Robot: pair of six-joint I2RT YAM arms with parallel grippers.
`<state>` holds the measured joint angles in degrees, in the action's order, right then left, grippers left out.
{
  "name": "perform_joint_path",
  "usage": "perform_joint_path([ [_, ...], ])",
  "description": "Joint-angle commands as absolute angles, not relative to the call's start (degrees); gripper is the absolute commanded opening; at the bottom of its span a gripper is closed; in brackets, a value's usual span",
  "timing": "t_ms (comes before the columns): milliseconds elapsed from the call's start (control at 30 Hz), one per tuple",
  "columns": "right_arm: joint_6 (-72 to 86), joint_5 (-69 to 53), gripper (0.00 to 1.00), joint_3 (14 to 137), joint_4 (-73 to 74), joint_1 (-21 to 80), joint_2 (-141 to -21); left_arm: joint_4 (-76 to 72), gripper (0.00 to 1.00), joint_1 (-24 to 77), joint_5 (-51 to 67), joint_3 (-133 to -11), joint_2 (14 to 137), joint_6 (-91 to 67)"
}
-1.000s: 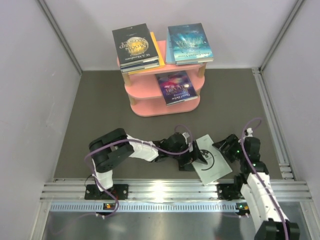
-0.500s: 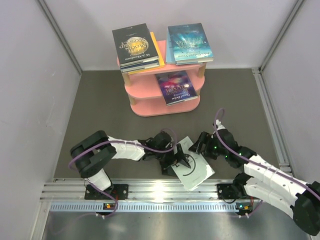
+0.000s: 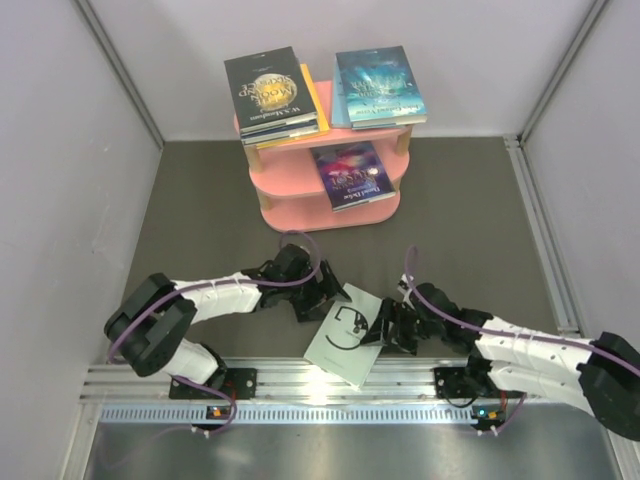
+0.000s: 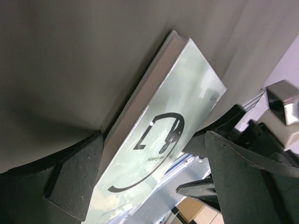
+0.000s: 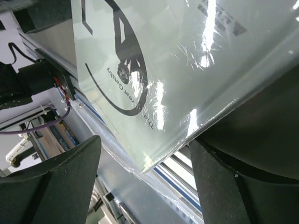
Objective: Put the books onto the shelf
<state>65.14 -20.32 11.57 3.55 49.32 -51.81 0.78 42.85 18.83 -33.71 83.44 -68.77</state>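
Nearer the front, pale book (image 3: 343,338) shifted left

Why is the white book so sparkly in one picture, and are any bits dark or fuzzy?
Right wrist view: the pale book throws light back as bright white streaks. Left wrist view: only a soft sheen on it, and the mat darkens into shadow at lower left. Top external view: even light, one bright patch on the metal rail.
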Motion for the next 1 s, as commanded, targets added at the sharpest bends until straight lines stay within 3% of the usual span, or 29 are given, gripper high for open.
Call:
perform_joint_path([
  [0, 68.47, -19.87, 0.75, 11.43, -8.34, 51.94, -54.40, 0.54, 0.96, 42.89, 13.71, -30.07, 87.27, -66.61],
  [200, 73.46, -10.38, 0.73, 7.66, -9.58, 52.82, -51.51, -1.76, 0.95, 44.20, 14.15, -26.99, 86.40, -67.85],
  [433, 81.54, 4.37, 0.70, 1.85, -3.70, 52.91, -34.93, -2.63, 0.95, 45.61, 13.01, -21.98, 82.97, -69.78],
  [633, 81.48, 10.11, 0.70, 0.35, -6.22, 53.00, -24.08, -3.87, 0.95, 45.88, 13.62, -20.48, 83.67, -69.87],
  [800, 78.32, 4.76, 0.66, 2.01, -14.66, 52.91, -31.09, -5.71, 0.95, 45.88, 14.06, -21.00, 85.34, -69.96],
  [967, 77.43, -2.81, 0.46, 3.43, -27.32, 54.93, -47.09, -5.98, 0.95, 46.14, 14.59, -22.50, 87.10, -69.87],
])
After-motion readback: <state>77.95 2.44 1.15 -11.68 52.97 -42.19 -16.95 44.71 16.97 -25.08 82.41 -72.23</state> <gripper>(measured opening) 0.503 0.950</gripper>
